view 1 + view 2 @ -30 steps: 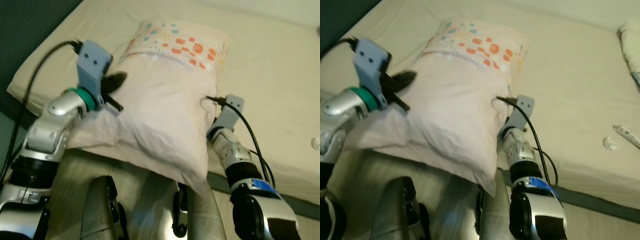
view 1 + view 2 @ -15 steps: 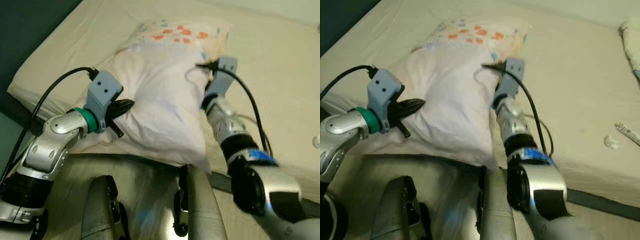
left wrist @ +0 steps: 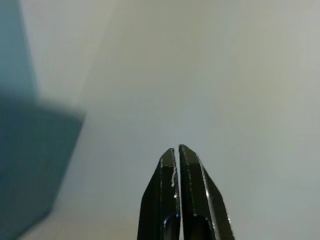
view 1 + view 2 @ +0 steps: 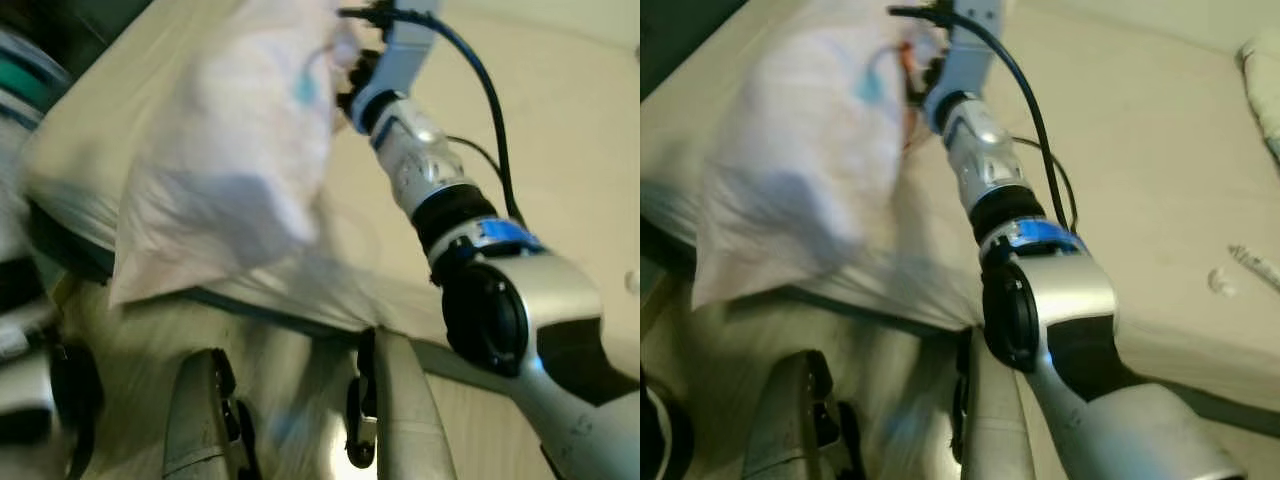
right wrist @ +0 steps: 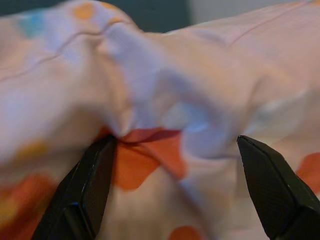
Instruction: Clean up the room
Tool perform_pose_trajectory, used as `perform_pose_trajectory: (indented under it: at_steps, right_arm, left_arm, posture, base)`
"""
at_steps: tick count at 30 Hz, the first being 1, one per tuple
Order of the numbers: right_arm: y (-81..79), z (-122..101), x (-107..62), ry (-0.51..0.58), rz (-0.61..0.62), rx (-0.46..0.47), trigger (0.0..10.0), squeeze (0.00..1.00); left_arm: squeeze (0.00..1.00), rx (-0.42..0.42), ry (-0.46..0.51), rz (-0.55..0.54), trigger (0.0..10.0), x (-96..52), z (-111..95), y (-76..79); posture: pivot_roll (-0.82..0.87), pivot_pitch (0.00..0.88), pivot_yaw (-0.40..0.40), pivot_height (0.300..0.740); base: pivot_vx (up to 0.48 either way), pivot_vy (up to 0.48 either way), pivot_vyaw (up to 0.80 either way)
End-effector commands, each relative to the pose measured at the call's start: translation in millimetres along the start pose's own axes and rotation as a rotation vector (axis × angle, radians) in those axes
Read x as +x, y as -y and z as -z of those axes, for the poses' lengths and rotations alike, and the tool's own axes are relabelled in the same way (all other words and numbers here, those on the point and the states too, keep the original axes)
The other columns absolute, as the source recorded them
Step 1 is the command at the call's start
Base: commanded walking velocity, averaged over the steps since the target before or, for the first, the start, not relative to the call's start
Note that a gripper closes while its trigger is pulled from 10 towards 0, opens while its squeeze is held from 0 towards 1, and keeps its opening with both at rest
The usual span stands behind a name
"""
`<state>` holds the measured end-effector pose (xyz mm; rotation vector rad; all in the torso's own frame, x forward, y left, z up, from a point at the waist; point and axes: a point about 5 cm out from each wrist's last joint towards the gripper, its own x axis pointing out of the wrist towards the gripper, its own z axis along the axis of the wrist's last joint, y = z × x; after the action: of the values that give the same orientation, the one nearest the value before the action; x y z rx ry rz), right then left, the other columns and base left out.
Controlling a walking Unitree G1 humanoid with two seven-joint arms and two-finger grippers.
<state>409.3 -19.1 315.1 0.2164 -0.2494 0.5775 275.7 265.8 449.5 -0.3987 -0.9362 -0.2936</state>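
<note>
Your right pincer (image 5: 175, 190), fingers apart, touches the pillow (image 4: 230, 140) lying left over the bed (image 4: 560, 150); left pincer (image 3: 180, 165) together.

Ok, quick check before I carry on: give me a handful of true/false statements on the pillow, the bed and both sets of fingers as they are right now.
1. The right gripper has its fingers spread, with pillow fabric bunched between them. True.
2. The left gripper fingers are wide open. False: they are closed together, with nothing between them.
3. The pillow is plain white. False: it carries orange and blue printed spots.
4. The pillow is over the near edge of the bed. True.
5. A person's hand holds the pillow. False: the right gripper is at it.
</note>
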Motion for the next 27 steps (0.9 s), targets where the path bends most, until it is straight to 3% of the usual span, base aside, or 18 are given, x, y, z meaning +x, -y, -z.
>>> perform_pose_trajectory:
  at_steps: [1,3,4,6,7,8,9,10,12,14,16,21,25,27]
  right_arm:
    - [-13.3,-4.9,5.1,0.002,-0.059,-0.029,10.0,0.00]
    - [-21.6,-16.9,9.8,0.029,-0.076,-0.082,10.0,0.00]
    - [-23.0,-21.0,11.1,0.035,-0.073,-0.106,10.0,0.00]
    - [-21.3,-27.3,11.8,0.051,-0.049,-0.155,10.0,0.00]
    - [-21.3,-27.3,11.8,0.051,-0.049,-0.155,10.0,0.00]
    - [-19.2,-27.9,11.4,0.052,-0.040,-0.155,10.0,0.00]
    - [-19.2,-27.9,11.4,0.052,-0.040,-0.155,10.0,0.00]
    - [-15.9,-27.2,10.5,0.050,-0.032,-0.157,10.0,0.00]
    - [-15.9,-27.2,10.5,0.050,-0.032,-0.157,10.0,0.00]
    - [-7.3,-22.4,7.4,0.030,-0.008,-0.166,10.0,0.00]
    - [-1.4,-18.1,5.0,0.012,0.004,-0.173,10.0,0.00]
    - [4.2,-13.1,2.5,-0.011,0.023,-0.203,10.0,0.00]
    - [5.1,-12.4,2.0,-0.014,0.025,-0.207,10.0,0.00]
    - [5.6,-12.0,1.9,-0.018,0.026,-0.212,10.0,0.00]
  left_arm:
    - [0.00,-0.051,0.034,0.052,10.0,-1.4,-10.7,5.5]
    - [0.00,-0.054,0.015,0.174,10.0,-3.4,-17.3,19.8]
    - [0.00,-0.005,-0.060,0.246,10.0,-8.5,-9.9,26.7]
    - [0.00,0.142,-0.334,0.398,10.0,-32.8,25.7,35.1]
    - [0.00,0.142,-0.334,0.398,10.0,-32.8,25.7,35.1]
    - [0.00,0.217,-0.466,0.463,10.0,-48.2,45.5,37.0]
    - [0.00,0.217,-0.466,0.463,10.0,-48.2,45.5,37.0]
    - [0.00,0.234,-0.577,0.540,10.0,-64.0,60.4,40.3]
    - [0.00,0.234,-0.577,0.540,10.0,-64.0,60.4,40.3]
    - [0.00,0.152,-0.647,0.635,10.0,-77.9,73.2,48.7]
    - [0.00,0.062,-0.659,0.699,10.0,-79.5,76.4,59.9]
    - [0.00,-0.022,-0.711,0.823,10.0,-91.7,90.5,79.4]
    - [0.00,-0.032,-0.765,0.894,10.0,-101.2,98.4,84.8]
    - [0.00,-0.029,-0.838,0.997,10.0,-115.4,113.4,96.3]
  posture:
    - [0.08,0.202,-0.031,0.583]
    - [0.09,0.197,-0.035,0.583]
    - [0.09,0.195,-0.037,0.583]
    - [0.10,0.194,-0.036,0.583]
    - [0.10,0.194,-0.036,0.583]
    - [0.10,0.195,-0.035,0.583]
    - [0.10,0.195,-0.035,0.583]
    - [0.09,0.195,-0.034,0.583]
    - [0.09,0.195,-0.034,0.583]
    - [0.08,0.194,-0.030,0.583]
    - [0.08,0.192,-0.030,0.583]
    - [0.07,0.189,-0.034,0.583]
    - [0.07,0.189,-0.035,0.583]
    - [0.08,0.189,-0.034,0.583]
  base:
    - [0.000,0.000,0.00]
    - [0.000,0.000,0.00]
    - [0.000,0.000,0.00]
    - [0.000,0.000,0.00]
    - [0.000,0.000,0.00]
    - [0.000,0.000,0.00]
    - [0.000,0.000,0.00]
    - [0.000,0.000,0.00]
    - [0.000,0.000,0.00]
    - [0.000,0.000,0.00]
    - [0.000,0.000,0.00]
    - [0.000,0.000,0.00]
    - [0.000,0.000,0.00]
    - [0.000,0.000,0.00]
